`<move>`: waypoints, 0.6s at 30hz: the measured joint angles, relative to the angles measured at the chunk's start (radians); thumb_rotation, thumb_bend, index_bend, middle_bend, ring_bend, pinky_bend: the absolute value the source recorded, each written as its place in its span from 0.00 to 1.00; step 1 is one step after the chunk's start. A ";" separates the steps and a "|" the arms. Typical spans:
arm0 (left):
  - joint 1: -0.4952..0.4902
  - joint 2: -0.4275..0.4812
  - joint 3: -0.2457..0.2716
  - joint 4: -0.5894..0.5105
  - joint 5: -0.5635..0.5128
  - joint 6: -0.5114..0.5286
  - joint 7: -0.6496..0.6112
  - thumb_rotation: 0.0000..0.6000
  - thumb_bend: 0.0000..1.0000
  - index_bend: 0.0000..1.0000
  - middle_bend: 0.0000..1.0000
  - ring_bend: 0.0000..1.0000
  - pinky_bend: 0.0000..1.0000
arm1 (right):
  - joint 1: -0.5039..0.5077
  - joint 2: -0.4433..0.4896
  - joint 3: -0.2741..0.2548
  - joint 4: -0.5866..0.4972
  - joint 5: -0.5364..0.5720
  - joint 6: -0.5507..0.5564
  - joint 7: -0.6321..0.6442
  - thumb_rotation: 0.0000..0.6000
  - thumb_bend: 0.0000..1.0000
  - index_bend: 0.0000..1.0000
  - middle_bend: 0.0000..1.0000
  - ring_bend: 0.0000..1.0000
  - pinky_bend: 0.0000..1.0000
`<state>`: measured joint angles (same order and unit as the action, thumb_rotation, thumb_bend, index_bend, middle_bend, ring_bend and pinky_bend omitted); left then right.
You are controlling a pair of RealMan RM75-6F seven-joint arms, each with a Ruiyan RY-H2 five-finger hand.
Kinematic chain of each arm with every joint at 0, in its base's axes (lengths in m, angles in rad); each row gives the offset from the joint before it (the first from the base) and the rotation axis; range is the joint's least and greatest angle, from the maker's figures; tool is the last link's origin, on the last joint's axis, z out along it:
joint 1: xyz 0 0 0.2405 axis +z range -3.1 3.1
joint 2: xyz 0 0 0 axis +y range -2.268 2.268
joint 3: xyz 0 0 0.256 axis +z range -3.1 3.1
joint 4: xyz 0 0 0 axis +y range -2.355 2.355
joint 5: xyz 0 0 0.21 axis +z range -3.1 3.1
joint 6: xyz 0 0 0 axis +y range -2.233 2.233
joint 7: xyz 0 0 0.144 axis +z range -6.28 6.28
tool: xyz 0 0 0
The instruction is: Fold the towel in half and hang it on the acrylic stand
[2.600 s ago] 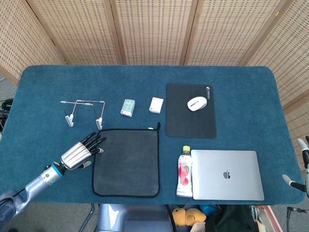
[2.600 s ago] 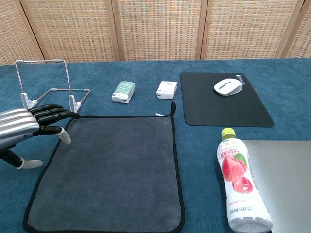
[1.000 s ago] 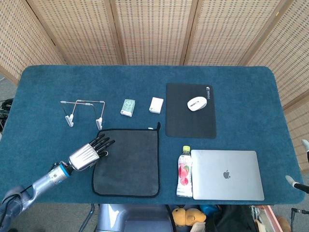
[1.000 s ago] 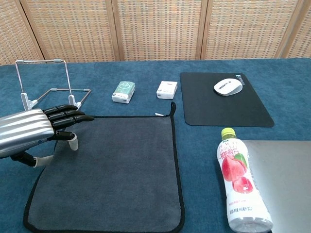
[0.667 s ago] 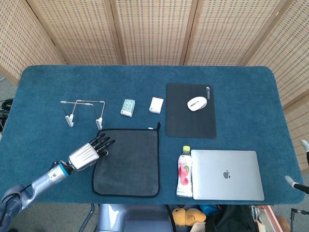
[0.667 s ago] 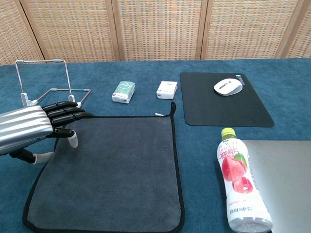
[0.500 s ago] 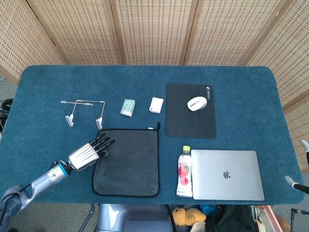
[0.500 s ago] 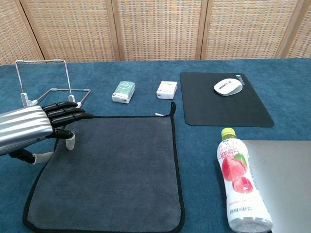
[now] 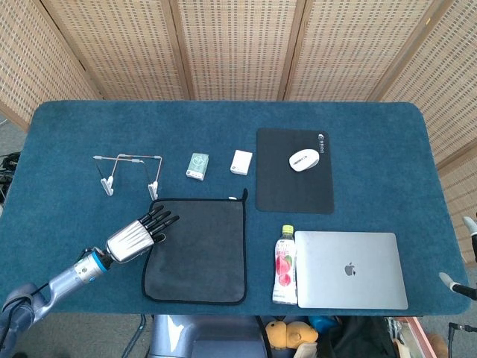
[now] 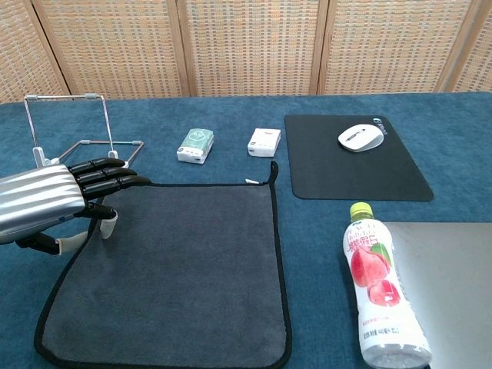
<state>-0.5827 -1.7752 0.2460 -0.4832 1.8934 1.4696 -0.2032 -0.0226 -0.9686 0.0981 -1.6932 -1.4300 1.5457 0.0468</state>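
Observation:
The dark grey towel (image 9: 197,250) with a black hem lies flat and unfolded on the blue table (image 9: 67,134). It also fills the lower left of the chest view, towel (image 10: 181,269). My left hand (image 9: 138,237) hovers over the towel's left edge with its black fingers (image 10: 108,178) stretched out over the upper left corner. Its white-tipped thumb sits low at the hem, and nothing is clearly held. The acrylic stand (image 9: 128,170) stands just beyond that corner, stand (image 10: 73,134). Only white-tipped black fingers of my right hand (image 9: 456,282) show at the right border.
Behind the towel lie a green box (image 9: 197,165) and a white box (image 9: 241,162). A black mouse pad (image 9: 294,183) with a white mouse (image 9: 303,159) sits to the right. A peach drink bottle (image 9: 285,265) lies beside a shut laptop (image 9: 350,270).
My left hand has moved right from beside the towel until its fingers reach over the left edge. The towel's left hem has shifted slightly. In the last half second the hand barely moves.

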 measured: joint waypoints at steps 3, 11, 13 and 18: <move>-0.001 -0.002 0.000 0.001 0.000 0.004 0.001 1.00 0.52 0.57 0.00 0.00 0.00 | 0.000 0.000 0.000 0.000 0.000 0.000 0.000 1.00 0.00 0.00 0.00 0.00 0.00; -0.002 -0.003 -0.002 0.002 -0.002 0.015 0.003 1.00 0.52 0.63 0.00 0.00 0.00 | 0.000 0.002 -0.001 -0.001 -0.001 -0.001 0.003 1.00 0.00 0.00 0.00 0.00 0.00; -0.002 -0.003 -0.003 0.003 -0.003 0.018 0.002 1.00 0.52 0.64 0.00 0.00 0.00 | 0.000 0.002 -0.002 -0.002 -0.001 -0.002 0.003 1.00 0.00 0.00 0.00 0.00 0.00; -0.007 -0.006 -0.002 0.005 0.002 0.025 0.010 1.00 0.52 0.65 0.00 0.00 0.00 | 0.001 0.004 -0.003 -0.003 -0.002 -0.004 0.005 1.00 0.00 0.00 0.00 0.00 0.00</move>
<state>-0.5901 -1.7809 0.2436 -0.4780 1.8954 1.4944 -0.1930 -0.0218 -0.9648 0.0955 -1.6960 -1.4321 1.5420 0.0522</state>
